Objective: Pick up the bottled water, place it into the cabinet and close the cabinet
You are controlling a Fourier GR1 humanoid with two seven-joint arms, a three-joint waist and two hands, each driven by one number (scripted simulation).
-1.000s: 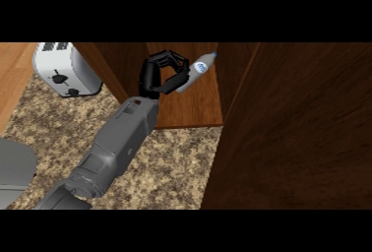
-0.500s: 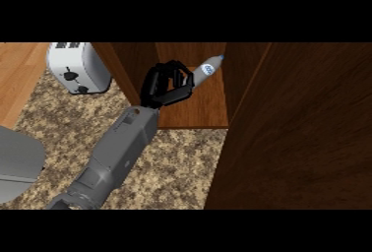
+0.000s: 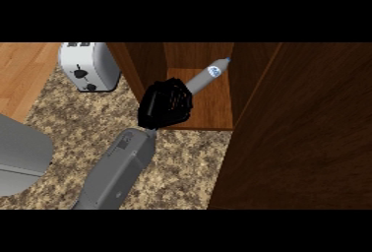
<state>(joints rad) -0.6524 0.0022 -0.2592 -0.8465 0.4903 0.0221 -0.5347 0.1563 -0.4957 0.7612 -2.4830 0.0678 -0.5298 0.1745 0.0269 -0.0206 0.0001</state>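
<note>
The bottled water (image 3: 209, 75) is a clear bottle with a blue label and a blue cap. It leans with the cap pointing up and to the right, inside the open wooden cabinet (image 3: 213, 107). My left hand (image 3: 166, 103) has let go of the bottle's lower end at the cabinet's front edge and hides its base. I cannot tell whether the bottle touches the cabinet floor. The cabinet door (image 3: 305, 133) stands open at the right. My right hand does not show.
A white toaster (image 3: 88, 67) stands on the speckled counter (image 3: 178, 167) just left of the cabinet's side wall. A grey rounded shape (image 3: 22, 157) fills the left edge. A light wooden surface (image 3: 25, 69) lies at the upper left.
My left hand has come lower in the view, and more of the bottle's length shows beyond it. The toaster has shifted right in the view.
</note>
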